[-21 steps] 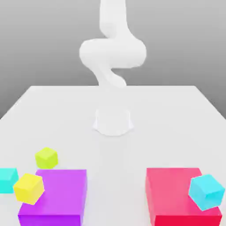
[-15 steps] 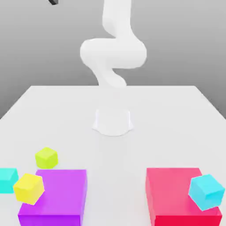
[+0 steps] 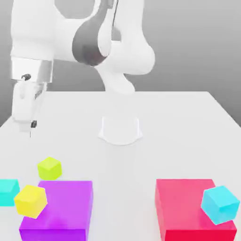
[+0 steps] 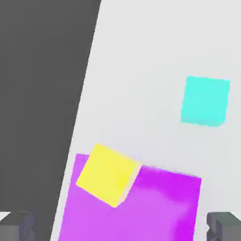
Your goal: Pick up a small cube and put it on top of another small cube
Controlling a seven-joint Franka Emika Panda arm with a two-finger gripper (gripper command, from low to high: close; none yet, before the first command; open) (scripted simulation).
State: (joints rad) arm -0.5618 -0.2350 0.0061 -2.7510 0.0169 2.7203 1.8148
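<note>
1. White flat table [image 3: 136, 164] under my white jointed arm [image 3: 127, 59].
2. My gripper [image 4: 121, 227] hangs at the exterior view's left, its jaws wide apart, empty.
3. Red block [image 3: 186, 204] near right; purple block [image 3: 63, 204] near left.
4. Yellow cube [image 3: 31, 201] overlaps purple; sky-blue cube [image 3: 220, 204] overlaps red.
5. Turquoise cube [image 3: 8, 192], far left; matte lime cube [image 3: 50, 168], just beyond purple.

Table [image 3: 164, 117] bears lime cube [image 3: 50, 169], turquoise cube [image 3: 8, 192], purple block [image 3: 66, 207], red block [image 3: 183, 207].
</note>
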